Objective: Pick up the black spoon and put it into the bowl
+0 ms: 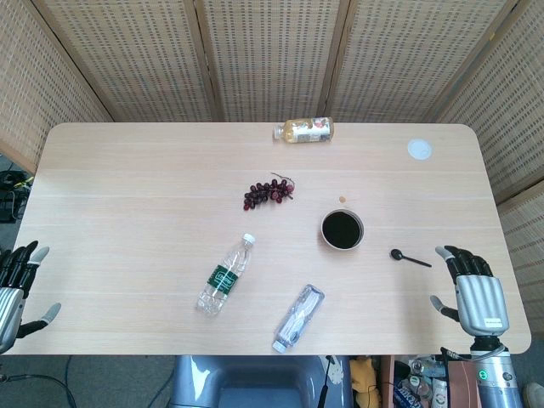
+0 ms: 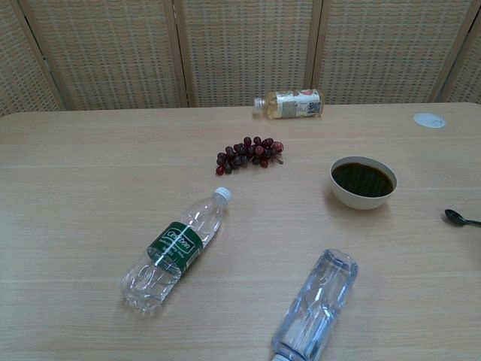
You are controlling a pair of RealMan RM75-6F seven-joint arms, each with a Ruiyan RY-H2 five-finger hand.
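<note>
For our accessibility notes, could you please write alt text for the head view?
A small black spoon lies on the wooden table between a dark-filled bowl and the open right hand; the left hand rests opposite.

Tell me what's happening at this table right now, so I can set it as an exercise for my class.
Nothing is being handled yet. The small black spoon lies on the light wooden table, just right of the white bowl with a dark inside and apart from it. The right hand rests open near the spoon without touching it; the left hand waits open at the left edge.
</note>
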